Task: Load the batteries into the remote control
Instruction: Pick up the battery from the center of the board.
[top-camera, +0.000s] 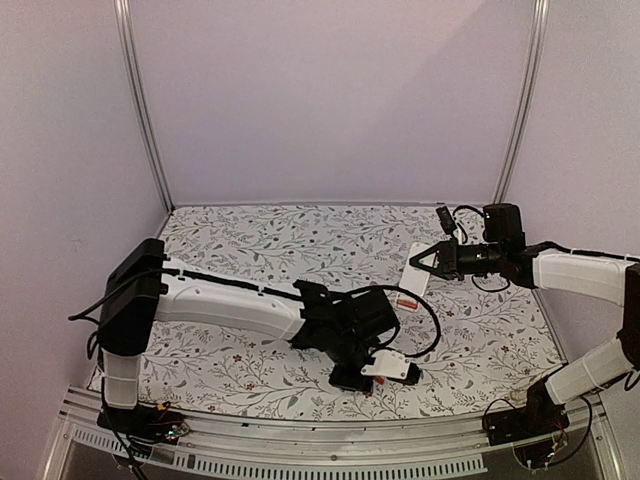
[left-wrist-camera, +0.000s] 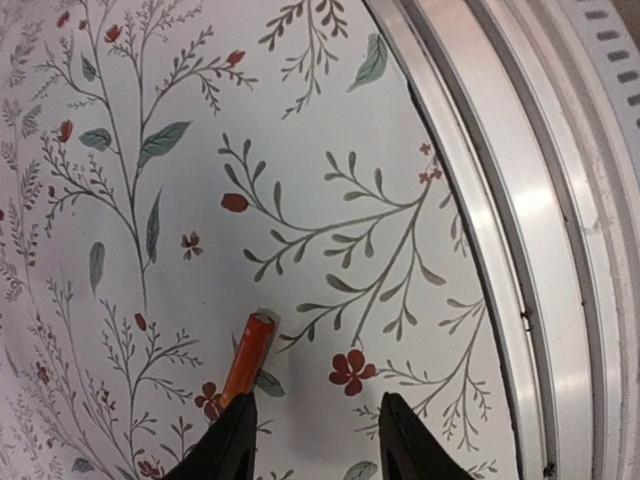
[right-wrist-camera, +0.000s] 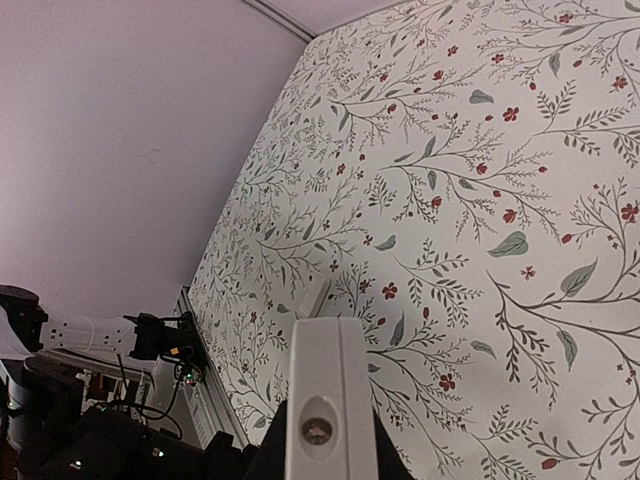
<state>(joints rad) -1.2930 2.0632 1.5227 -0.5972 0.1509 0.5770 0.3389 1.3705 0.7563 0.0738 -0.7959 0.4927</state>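
An orange battery (left-wrist-camera: 247, 355) lies on the flowered cloth, its near end hidden under my left finger (left-wrist-camera: 232, 440). My left gripper (left-wrist-camera: 315, 440) is open just above the cloth, and the gap between its fingers holds only cloth. In the top view this gripper (top-camera: 352, 380) points down near the table's front edge. My right gripper (top-camera: 428, 259) is shut on one end of the white remote control (top-camera: 415, 272), which slants toward the table's middle. In the right wrist view the remote control (right-wrist-camera: 325, 400) sits between the fingers. Another orange battery (top-camera: 405, 300) shows by the remote's near end.
A small thin white cover plate (right-wrist-camera: 313, 297) lies on the cloth beyond the remote's tip. The metal rail (left-wrist-camera: 540, 250) of the table's front edge runs close by the left gripper. Purple walls close in the back and sides.
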